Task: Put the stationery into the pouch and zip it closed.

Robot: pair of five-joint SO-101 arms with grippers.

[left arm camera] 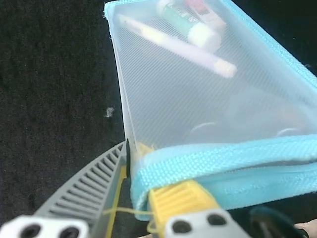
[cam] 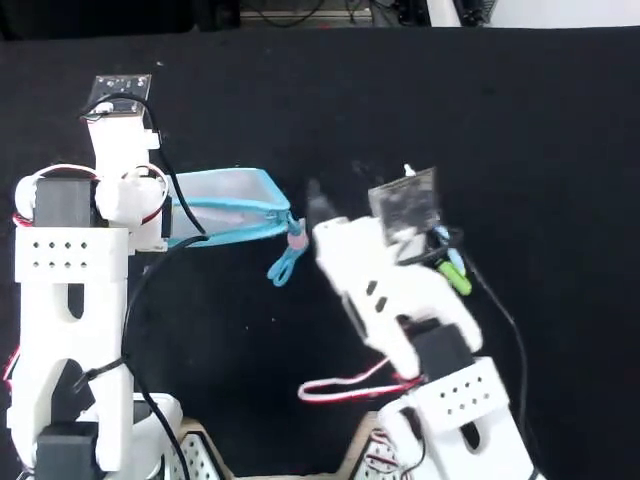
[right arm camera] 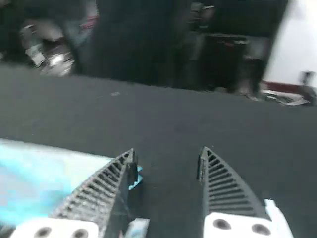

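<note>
left pincer clamped on the pouch's corner, right pincer spread wide near its other end

the left gripper (left arm camera: pixel 134 154) has its grey and yellow fingers (left arm camera: pixel 101 186) pinched together on a corner of the pouch (left arm camera: pixel 198 109), right at the blue zip band. through the clear mesh side i can see a white pen (left arm camera: pixel 173 43), a glue stick (left arm camera: pixel 190 25) and a small pink-and-white piece (left arm camera: pixel 200 9) lying inside, towards the far end. the right gripper (right arm camera: pixel 167 154) hangs with its two fingers apart, gripping nothing, just off the pouch's other end and near the blue pull loop (cam: pixel 285 265), which hangs above the black table (cam: pixel 520 120). whether the zip is fully shut i can't tell.
</note>
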